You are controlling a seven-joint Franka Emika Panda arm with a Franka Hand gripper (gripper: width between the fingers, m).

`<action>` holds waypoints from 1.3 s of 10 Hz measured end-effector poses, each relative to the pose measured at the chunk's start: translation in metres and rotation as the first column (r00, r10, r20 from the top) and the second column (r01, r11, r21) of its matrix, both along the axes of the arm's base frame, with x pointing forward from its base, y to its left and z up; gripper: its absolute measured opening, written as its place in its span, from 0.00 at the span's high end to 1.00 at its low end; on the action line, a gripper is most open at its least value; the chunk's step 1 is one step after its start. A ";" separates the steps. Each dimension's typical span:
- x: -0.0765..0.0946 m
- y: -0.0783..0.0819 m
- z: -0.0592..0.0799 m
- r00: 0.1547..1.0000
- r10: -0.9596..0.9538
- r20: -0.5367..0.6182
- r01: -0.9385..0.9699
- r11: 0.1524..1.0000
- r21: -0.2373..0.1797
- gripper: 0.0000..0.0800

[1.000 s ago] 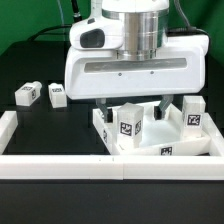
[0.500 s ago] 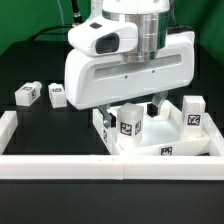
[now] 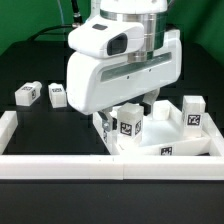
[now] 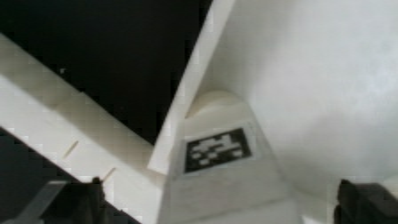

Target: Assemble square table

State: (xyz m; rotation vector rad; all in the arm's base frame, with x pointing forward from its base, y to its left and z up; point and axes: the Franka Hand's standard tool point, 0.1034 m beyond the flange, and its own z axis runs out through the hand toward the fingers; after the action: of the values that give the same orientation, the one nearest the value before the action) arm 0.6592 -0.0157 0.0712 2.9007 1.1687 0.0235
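The square table's white top (image 3: 178, 147) lies at the exterior view's right, against the front rail. One tagged white leg (image 3: 128, 123) stands upright in its near-left corner. My gripper (image 3: 127, 108) hangs just above that leg, open, with one finger on each side and not touching it. In the wrist view the leg (image 4: 215, 148) stands between the two dark fingertips (image 4: 80, 200), which are spread wide around my gripper's middle (image 4: 217, 205). A second leg (image 3: 193, 113) stands at the top's far right. Two more legs (image 3: 26, 94) (image 3: 57, 94) lie on the black table at the left.
A long white border rail (image 3: 90, 166) runs along the front and another (image 3: 8, 124) stands at the left. The arm's large white hand body (image 3: 120, 65) hides the back of the table top.
The hand has turned about its vertical axis over the standing leg, so its body now looks skewed. The leg and the other parts have not moved.
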 end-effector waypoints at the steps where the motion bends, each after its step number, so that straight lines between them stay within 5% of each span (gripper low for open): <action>1: 0.000 -0.001 0.000 1.000 0.012 0.000 -0.012 1.000 0.000 0.19; 2: 0.000 -0.001 0.000 1.000 0.007 0.000 -0.007 1.000 0.000 0.35; 3: 0.000 -0.001 0.000 1.000 0.006 0.000 -0.006 1.000 0.000 0.35; 5: 0.000 -0.001 0.000 1.000 0.001 -0.001 -0.001 1.000 0.000 0.64; 9: 0.000 -0.002 0.000 0.971 -0.238 -0.001 0.238 0.971 0.006 0.64; 13: 0.000 0.000 0.000 0.796 -0.605 -0.003 0.605 0.796 0.014 0.64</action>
State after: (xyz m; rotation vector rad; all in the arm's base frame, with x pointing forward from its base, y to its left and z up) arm 0.6590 -0.0158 0.0710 3.1305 0.1811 0.0266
